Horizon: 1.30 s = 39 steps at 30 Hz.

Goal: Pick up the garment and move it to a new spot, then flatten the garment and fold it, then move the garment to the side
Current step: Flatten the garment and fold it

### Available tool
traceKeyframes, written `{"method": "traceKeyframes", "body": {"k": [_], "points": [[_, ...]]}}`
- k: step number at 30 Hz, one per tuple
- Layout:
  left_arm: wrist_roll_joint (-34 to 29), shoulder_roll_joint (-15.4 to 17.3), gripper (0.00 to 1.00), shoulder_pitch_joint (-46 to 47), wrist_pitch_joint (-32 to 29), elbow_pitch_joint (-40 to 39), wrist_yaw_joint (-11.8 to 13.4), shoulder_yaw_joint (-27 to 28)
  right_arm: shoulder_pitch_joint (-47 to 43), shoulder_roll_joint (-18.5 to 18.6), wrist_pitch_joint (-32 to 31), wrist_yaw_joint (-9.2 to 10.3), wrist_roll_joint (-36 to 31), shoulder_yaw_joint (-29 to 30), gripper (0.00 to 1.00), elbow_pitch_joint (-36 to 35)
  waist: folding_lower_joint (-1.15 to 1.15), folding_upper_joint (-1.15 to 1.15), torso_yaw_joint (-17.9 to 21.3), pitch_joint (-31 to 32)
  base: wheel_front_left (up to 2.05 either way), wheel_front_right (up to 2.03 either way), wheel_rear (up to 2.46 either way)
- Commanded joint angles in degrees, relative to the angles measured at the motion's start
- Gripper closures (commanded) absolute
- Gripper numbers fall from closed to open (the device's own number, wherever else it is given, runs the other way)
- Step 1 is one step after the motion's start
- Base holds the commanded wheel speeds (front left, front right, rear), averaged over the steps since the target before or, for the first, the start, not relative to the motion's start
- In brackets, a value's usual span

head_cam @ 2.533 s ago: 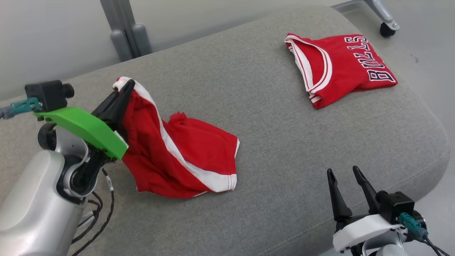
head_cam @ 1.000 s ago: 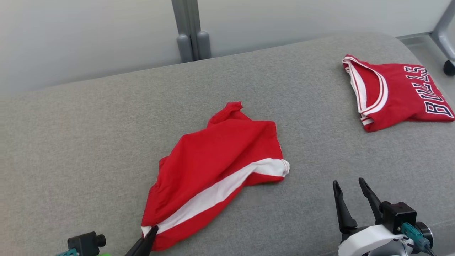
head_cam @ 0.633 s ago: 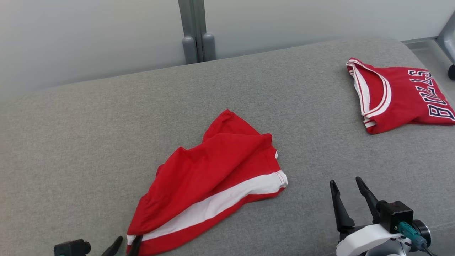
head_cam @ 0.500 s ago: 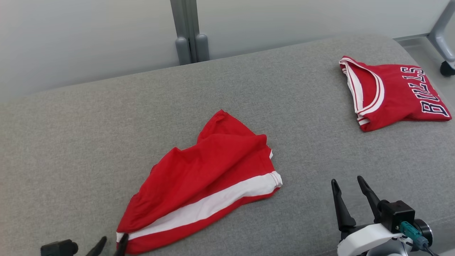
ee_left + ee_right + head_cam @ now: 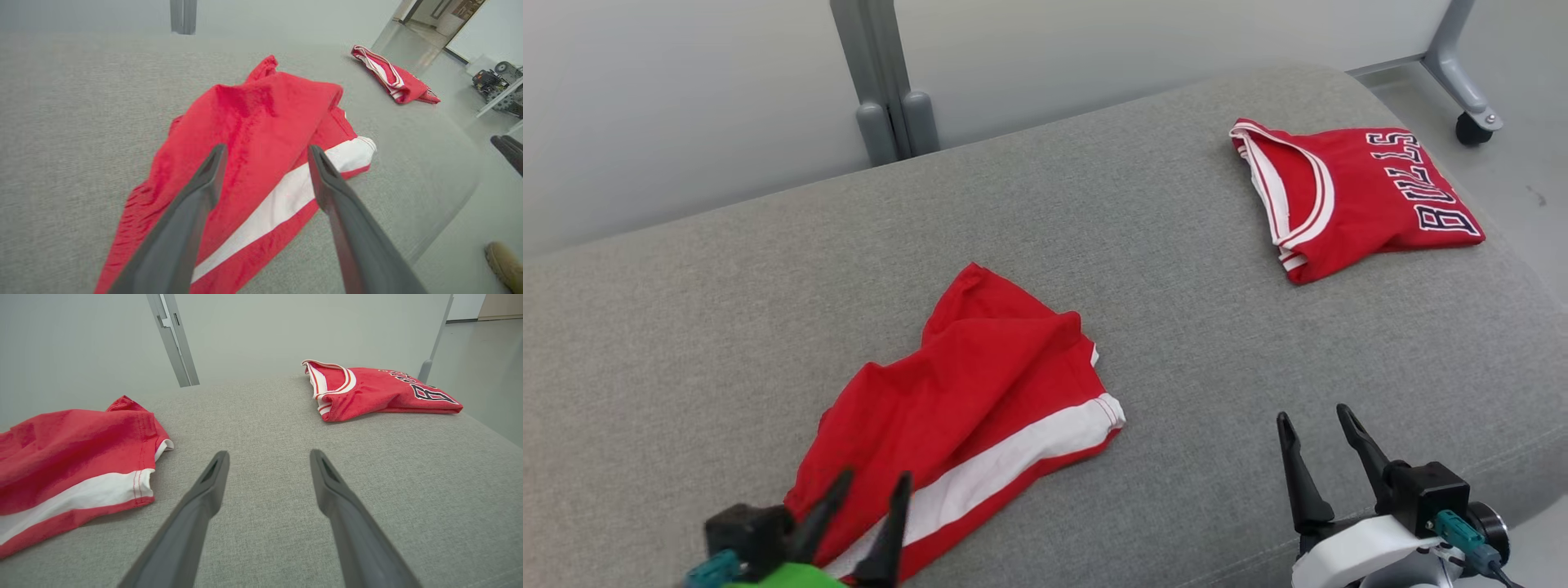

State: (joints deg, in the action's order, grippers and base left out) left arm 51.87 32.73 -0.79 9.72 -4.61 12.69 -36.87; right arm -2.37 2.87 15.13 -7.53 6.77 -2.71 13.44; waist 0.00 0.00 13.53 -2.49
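Grey woven cloth covers the padded bench (image 5: 1192, 343), which runs up to a pale wall with a grey post (image 5: 882, 90) behind it. The garment (image 5: 980, 384) lies on the left half of the bench, towards the near edge and well apart from a folded jersey (image 5: 1347, 196) at the far right corner.

The garment is bright red, loosely spread rather than flat. A broad white band runs slantwise along its near side, with a narrow red strip below it, and ends at a stitched hem on the right. Above the band the red cloth rises in soft ridges and creases. One layer overlaps another near the right edge, and a small bunched corner points towards the wall. In the left wrist view the garment (image 5: 261, 122) shows a darker fold line across its top, and in the right wrist view the garment (image 5: 77, 457) sits low at the left, its hem end turned towards the middle.

The left gripper (image 5: 874, 476) is over the garment's near left corner with its jaws spread and nothing pinched between them. Whether the tips touch the cloth I cannot tell. From its own camera, the left gripper (image 5: 266, 148) frames red cloth and white band between its fingers. The right gripper (image 5: 1312, 414) hovers at the near right over bare cloth, jaws spread and empty, as the right gripper (image 5: 268, 452) also shows.
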Motion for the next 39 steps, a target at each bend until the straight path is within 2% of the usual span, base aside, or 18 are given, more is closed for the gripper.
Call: {"method": "traceKeyframes", "body": {"k": [1, 4, 9, 16, 17, 18, 19, 20, 21, 25, 34, 35, 36, 37, 38, 39], "points": [[-2.0, -1.3, 0.00, 2.7, -1.5, 0.7, -1.0, -2.3, 0.1, 0.1, 0.0, 0.10, 0.0, -0.3, 0.00, 0.0, 0.00, 0.00, 1.2, -0.2, 0.00, 0.00, 0.00], [-4.9, -4.8, 0.00, 7.2, -4.1, 4.1, -3.2, -7.1, 0.9, 0.1, 0.0, 0.09, 0.5, -0.6, 0.00, -0.1, 0.00, 0.00, 2.2, -0.7, 0.00, 0.00, 0.00], [-7.3, -11.7, 0.00, 14.5, -6.6, 15.4, -6.7, -12.2, 1.7, 0.1, 0.0, 0.10, 1.1, -1.2, 0.00, -0.1, 0.00, 0.00, 4.0, -2.0, 0.00, 0.00, 0.00], [-9.9, -16.0, 0.00, 20.9, -5.7, 30.7, -8.6, -14.1, 1.6, 0.1, 0.0, 0.09, 1.1, -0.9, 0.00, -0.1, 0.00, 0.00, 6.1, -3.0, 0.00, 0.00, 0.00], [-10.1, -16.4, 0.04, 21.3, -5.2, 32.3, -8.6, -14.0, 1.5, 0.1, 0.0, 0.10, 1.1, -0.6, 0.00, -0.1, 0.00, 0.00, 6.2, -3.1, 0.00, 0.00, 0.00], [-10.0, -16.7, 0.24, 21.4, -4.9, 33.4, -8.8, -14.0, 1.4, 0.1, 0.0, 0.10, 1.2, -0.5, 0.00, -0.2, 0.00, 0.00, 6.3, -3.1, 0.00, 0.00, 0.00], [-9.7, -17.1, 0.56, 21.5, -4.5, 34.8, -9.2, -14.0, 1.3, 0.0, 0.0, 0.09, 1.2, -0.4, 0.00, -0.3, 0.00, 0.00, 6.3, -3.2, 0.00, 0.00, 0.00], [-10.0, -17.2, 0.73, 21.7, -4.4, 35.8, -9.4, -14.2, 1.2, 0.0, 0.0, 0.09, 1.3, -0.4, 0.00, -0.3, 0.00, 0.00, 6.3, -3.2, 0.00, 0.00, 0.00], [-10.3, -17.3, 1.00, 22.0, -3.9, 36.7, -9.7, -14.5, 1.1, 0.0, 0.0, 0.09, 1.3, -0.4, 0.00, -0.3, 0.00, 0.00, 6.3, -3.2, 0.00, 0.00, 0.00], [-11.3, -19.1, 1.00, 22.4, -1.6, 38.4, -10.8, -15.6, 1.1, 0.1, 0.0, 0.09, 1.6, -0.4, 0.00, -0.2, 0.00, 0.00, 5.9, -3.4, 0.00, 0.00, 0.00], [-14.2, -22.2, 1.00, 19.8, 1.8, 38.4, -9.0, -18.8, 1.3, 0.1, 0.0, 0.09, 1.7, -0.1, 0.00, -0.1, 0.00, 0.00, 4.7, -3.7, 0.00, 0.00, 0.00], [-14.7, -22.4, 0.90, 19.8, 2.4, 38.6, -8.8, -19.0, 1.3, 0.1, 0.0, 0.09, 1.6, -0.2, 0.00, -0.1, 0.00, 0.00, 4.6, -3.8, 0.00, 0.00, 0.00], [-14.9, -22.7, 0.62, 19.7, 2.9, 39.0, -8.6, -19.0, 1.4, 0.1, 0.0, 0.10, 1.5, -0.2, 0.00, -0.1, 0.00, 0.00, 4.5, -3.9, 0.00, 0.00, 0.00], [-15.1, -23.0, 0.41, 19.6, 3.3, 39.3, -8.5, -19.2, 1.5, 0.1, 0.0, 0.10, 1.5, -0.2, 0.00, 0.0, 0.00, 0.00, 4.4, -4.0, 0.00, 0.00, 0.00], [-15.3, -23.5, 0.11, 19.4, 3.7, 39.5, -8.5, -19.2, 1.5, 0.1, 0.0, 0.09, 1.5, -0.2, 0.00, 0.0, 0.00, 0.00, 4.3, -4.0, 0.00, 0.00, 0.00], [-15.2, -23.9, 0.00, 19.2, 4.0, 39.8, -8.5, -19.1, 1.6, 0.1, 0.0, 0.10, 1.5, -0.2, 0.00, 0.0, 0.00, 0.00, 4.1, -4.0, 0.00, 0.00, 0.00]]}}
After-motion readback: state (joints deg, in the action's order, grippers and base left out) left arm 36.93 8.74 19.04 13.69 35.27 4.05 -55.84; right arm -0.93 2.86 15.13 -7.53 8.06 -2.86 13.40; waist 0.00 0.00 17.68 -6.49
